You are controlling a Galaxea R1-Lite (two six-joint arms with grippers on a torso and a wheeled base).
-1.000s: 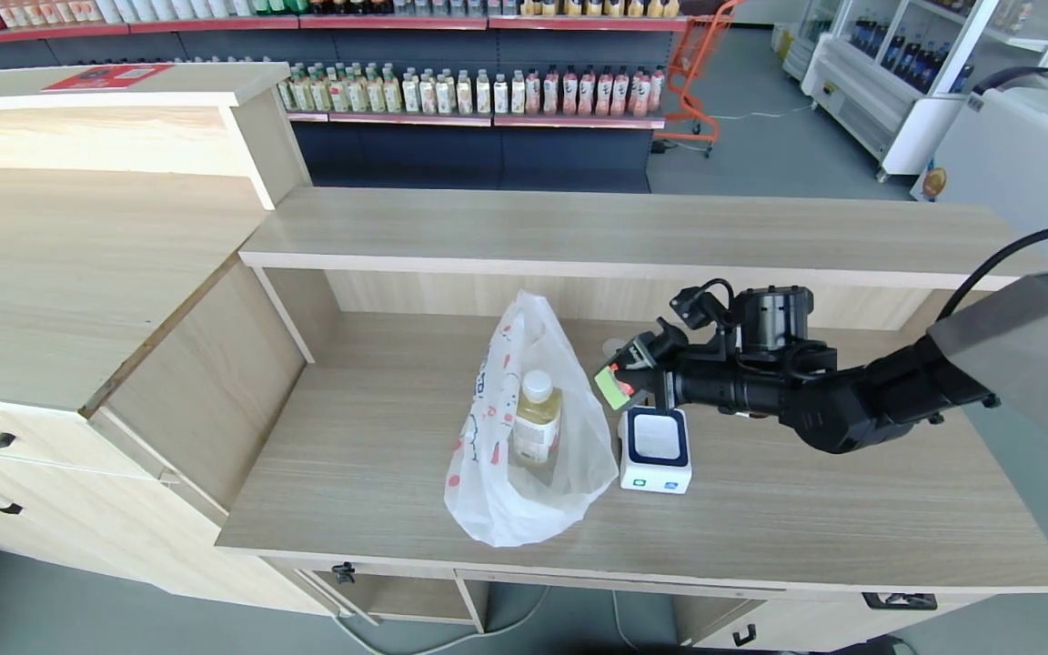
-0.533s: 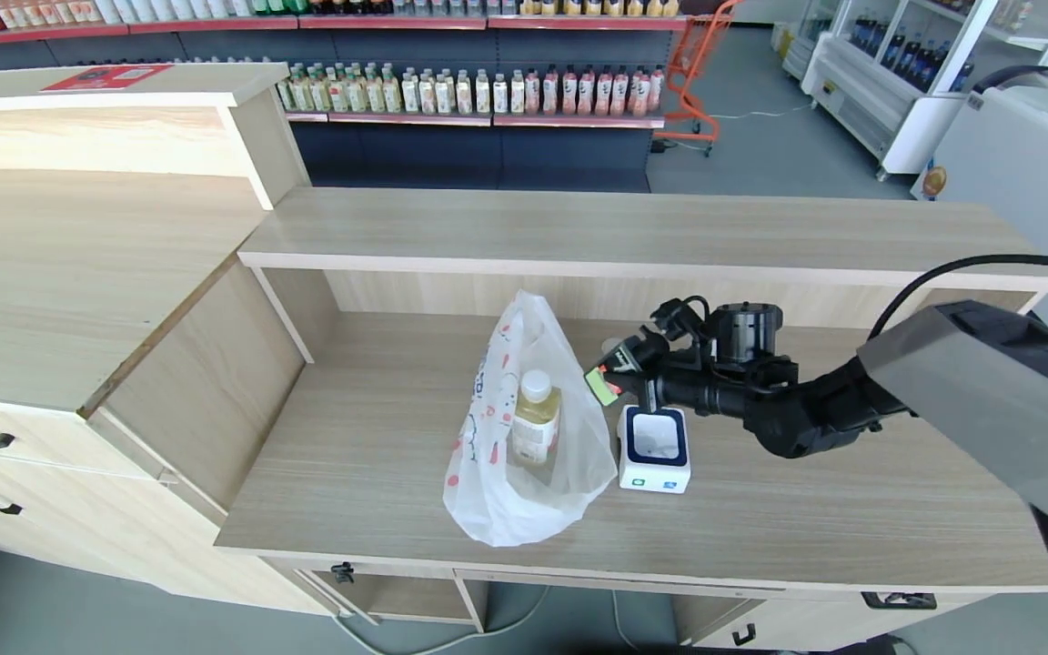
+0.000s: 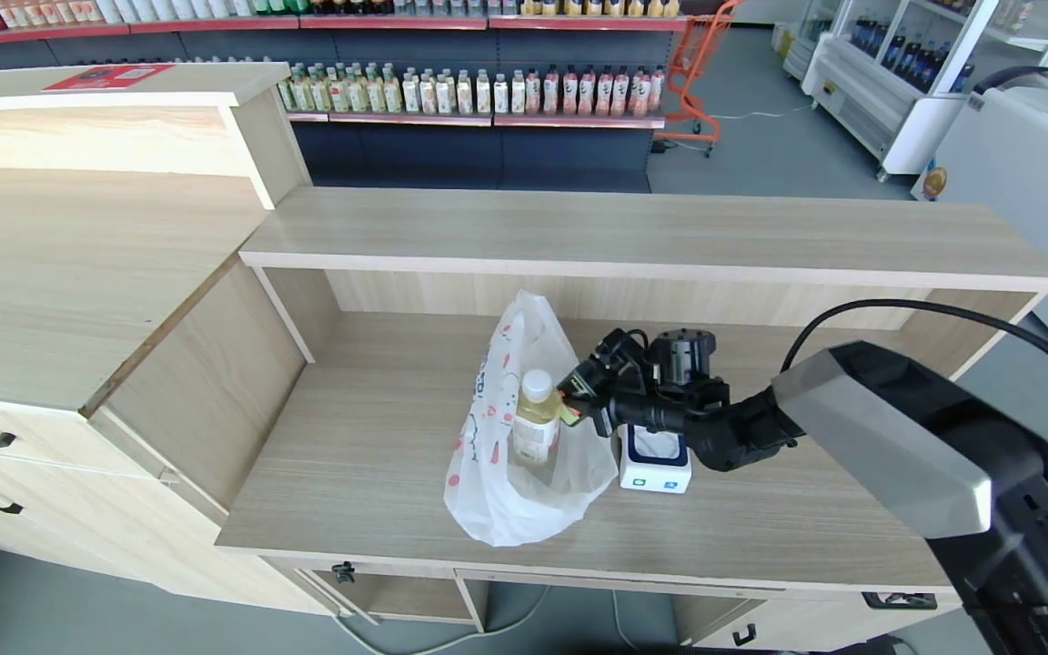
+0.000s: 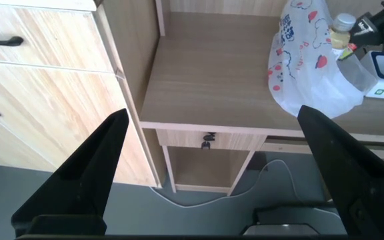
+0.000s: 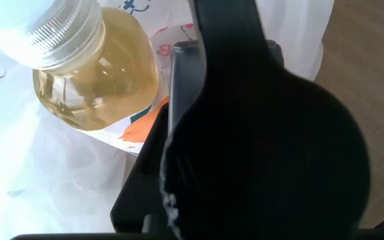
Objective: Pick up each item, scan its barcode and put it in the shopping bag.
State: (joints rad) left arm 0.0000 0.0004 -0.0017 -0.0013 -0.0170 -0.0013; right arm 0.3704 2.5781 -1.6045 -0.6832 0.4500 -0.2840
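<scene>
A white shopping bag with red prints stands open on the lower counter, with a bottle of pale yellow drink upright inside it. My right gripper is at the bag's mouth, right beside the bottle's shoulder, shut on a small green packet with a red edge. In the right wrist view the bottle and the bag's plastic sit close under my dark fingers. A white scanner stands just right of the bag, under my right wrist. My left gripper hangs open off the counter's front left.
A raised shelf runs along the back of the counter. A taller wooden unit with drawers stands to the left. Bare counter lies left of the bag and right of the scanner. Store shelves of bottles stand behind.
My right arm has carried the green packet leftward from above the scanner to the bag's mouth beside the bottle. The bag, bottle and scanner have stayed put.
</scene>
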